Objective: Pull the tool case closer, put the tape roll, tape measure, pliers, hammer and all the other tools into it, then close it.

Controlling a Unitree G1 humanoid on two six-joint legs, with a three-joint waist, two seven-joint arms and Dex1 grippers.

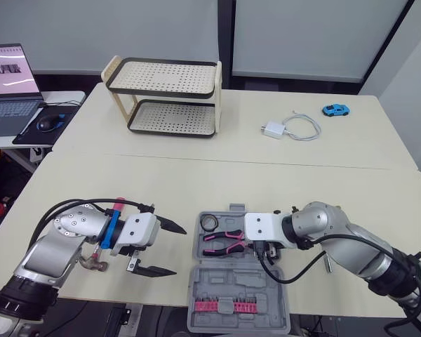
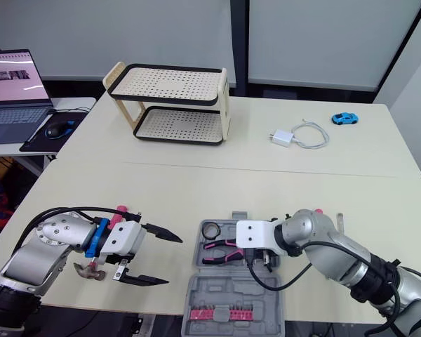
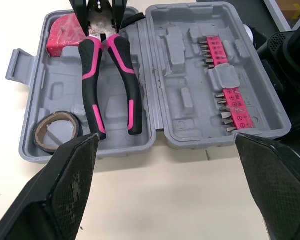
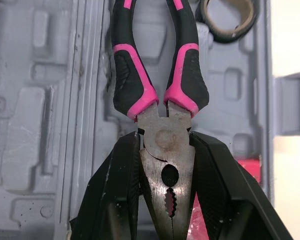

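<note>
Right wrist view tells it best: the right gripper [image 4: 165, 142] has its two black fingers clamped on the metal head of the pliers [image 4: 160, 95], with the pink-and-black handles pointing away over the grey tray. The tool case [image 3: 185, 125] lies open and flat near the table's front edge. Its tray half holds the tape roll [image 3: 60, 116] in one corner and a red item [image 3: 62, 37] in another, just beside the gripper. The lid half carries a row of pink bits [image 3: 225, 80]. The left gripper [image 1: 179, 250] hangs over the table just to the left of the case, spread wide with nothing in it.

Here's what I'd worry about. The handles sit splayed and slanted across the moulded pockets, so if the pliers are let go like this they may ride proud and stop the lid shutting. The fingers are low among the tray's walls, next to that red item; lifting out carelessly could snag it or drag the whole case. The case is close to the edge, and a shove toward the robot might tip it off. A black cable [image 1: 284, 275] from the right arm loops over the lid half and could catch there. There's a metal head [image 2: 91, 271] under the left forearm, the hammer I think, though it's half hidden. A swing of that arm could knock it.
</note>
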